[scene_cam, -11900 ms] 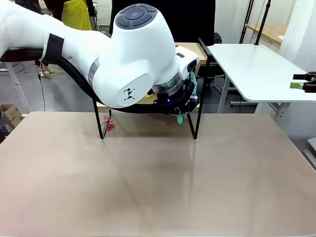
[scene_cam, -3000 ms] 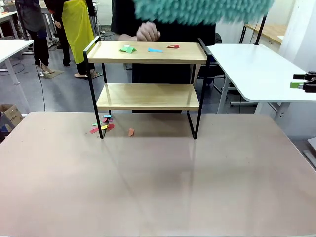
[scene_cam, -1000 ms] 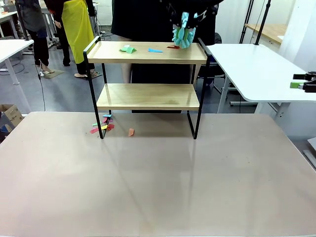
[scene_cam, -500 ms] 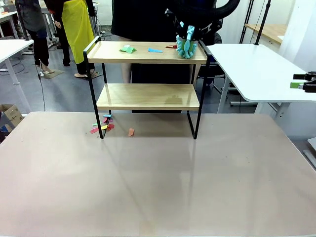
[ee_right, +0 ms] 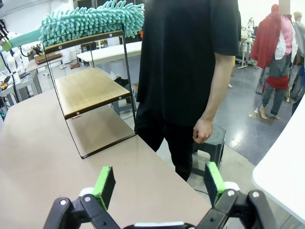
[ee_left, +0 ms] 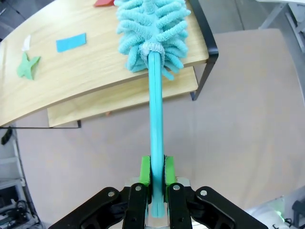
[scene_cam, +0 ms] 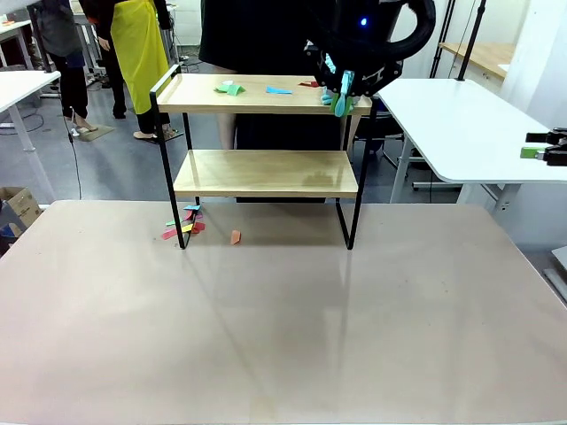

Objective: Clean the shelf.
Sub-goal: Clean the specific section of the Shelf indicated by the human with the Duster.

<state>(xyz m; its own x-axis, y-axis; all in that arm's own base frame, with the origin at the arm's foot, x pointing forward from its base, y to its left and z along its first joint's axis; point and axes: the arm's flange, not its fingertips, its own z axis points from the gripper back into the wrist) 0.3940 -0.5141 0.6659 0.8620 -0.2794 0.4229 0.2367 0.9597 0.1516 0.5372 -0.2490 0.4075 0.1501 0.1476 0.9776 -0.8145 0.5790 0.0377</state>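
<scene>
The shelf [scene_cam: 266,173] stands in the upper middle of the front view, beyond the bare table [scene_cam: 283,336] nearest us. At its lower left foot, paper scraps [scene_cam: 182,226] lie on the table; we take them for litter already off the boards.

In the left wrist view, the left gripper [ee_left: 158,167] rises from the bottom edge. Its green pads are pressed onto the teal handle of the duster [ee_left: 152,24]. The fluffy head lies over the right end of the top board [ee_left: 86,71], though we cannot tell if it touches. We judge it is held there to sweep the blue scrap [ee_left: 71,42] and green scrap [ee_left: 27,66] along and off.

The right gripper [ee_right: 159,183] is spread wide and holds nothing, well apart from the shelf, probably to leave room. Farthest off, a person [ee_right: 190,57] stands behind, one hand [ee_right: 204,130] hanging loosely curled.
</scene>
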